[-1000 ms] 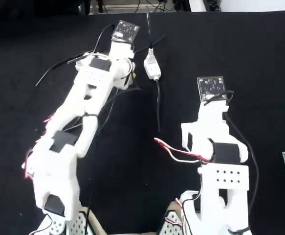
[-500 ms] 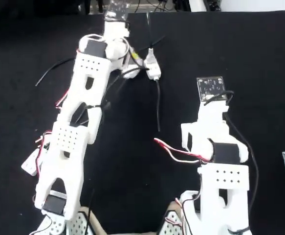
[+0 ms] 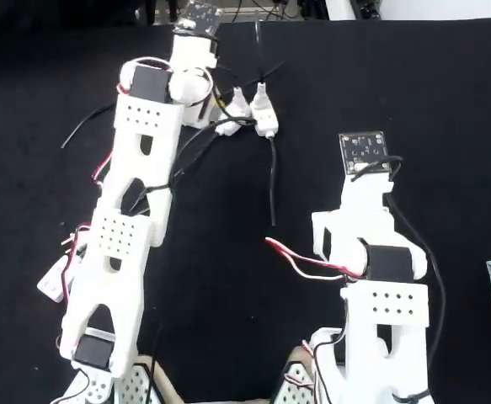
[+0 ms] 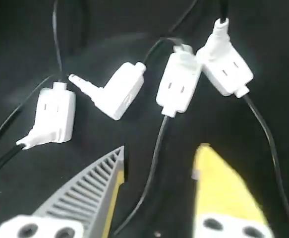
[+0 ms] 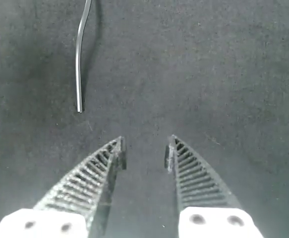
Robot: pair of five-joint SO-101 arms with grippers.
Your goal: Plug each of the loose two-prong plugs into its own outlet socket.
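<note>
Left wrist view: 4 sockets (image 4: 179, 84), no plug; left tool (image 4: 162, 148) spread.

White arms (image 3: 123, 240), perhaps yellow-padded fingers (image 4: 218, 183)

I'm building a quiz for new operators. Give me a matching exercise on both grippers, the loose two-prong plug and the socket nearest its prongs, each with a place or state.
Things:
1. left gripper
2. right gripper
3. two-prong plug
4. socket nearest its prongs

States:
a. both slots empty
b. open above bare black cloth
c. prongs bare, in no socket
d. open above the white connectors

Pairs: 1-d; 2-b; 3-c; 4-a
</note>
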